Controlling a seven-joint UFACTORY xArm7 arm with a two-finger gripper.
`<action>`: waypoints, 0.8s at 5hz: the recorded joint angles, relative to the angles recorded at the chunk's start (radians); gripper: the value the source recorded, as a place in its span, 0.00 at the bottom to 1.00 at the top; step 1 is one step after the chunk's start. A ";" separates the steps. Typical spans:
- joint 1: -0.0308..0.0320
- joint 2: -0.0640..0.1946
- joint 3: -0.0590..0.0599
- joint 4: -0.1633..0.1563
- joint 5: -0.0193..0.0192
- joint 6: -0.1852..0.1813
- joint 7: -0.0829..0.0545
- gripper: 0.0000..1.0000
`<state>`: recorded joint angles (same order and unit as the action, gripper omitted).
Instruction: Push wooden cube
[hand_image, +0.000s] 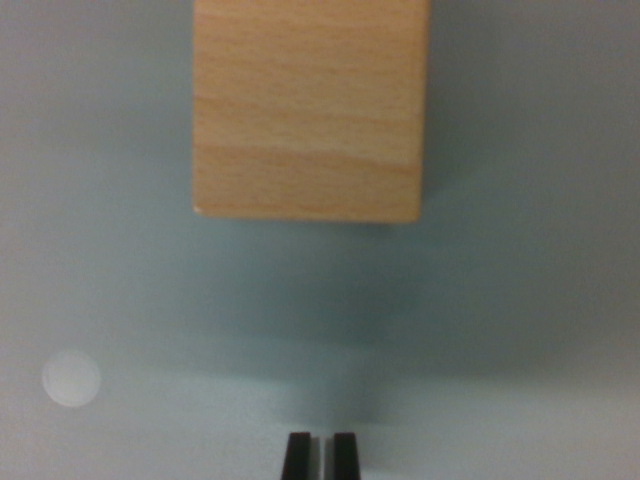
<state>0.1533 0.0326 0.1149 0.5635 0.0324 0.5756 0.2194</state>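
Looking down from the wrist, we've got the wooden cube (310, 110) sitting at the top of the picture, centred a touch toward the wrist view's left, its upper edge cut off by the frame. It rests flat on a pale grey-blue table (530, 300), throwing a soft shadow toward the bottom of the view.

Down at the bottom edge, the gripper (321, 456) pokes into view as two dark fingertips (297, 456), pinched nearly together with only a thin sliver of light between them and nothing held. There's a clear stretch of bare table between those tips and the block, so no contact here. By my reckoning the push itself is not yet made: the pincer is lined up roughly under the cube's near face, and what's left is to close that gap and shove.

As for the block, it's light, honey-coloured wood with fine grain running across it, and a faint line where the top face meets the near side. Edges look crisp, corners square. It's a bit soft in focus. One pale round spot (71, 378) sits on the table at lower left; I can't tell what it is.
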 joint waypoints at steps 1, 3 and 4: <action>-0.0001 0.001 0.000 0.002 -0.0002 0.001 0.000 1.00; -0.0008 0.010 -0.001 0.014 -0.0013 0.004 -0.001 1.00; -0.0008 0.010 -0.001 0.014 -0.0013 0.004 -0.001 1.00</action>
<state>0.1525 0.0426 0.1137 0.5778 0.0311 0.5800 0.2184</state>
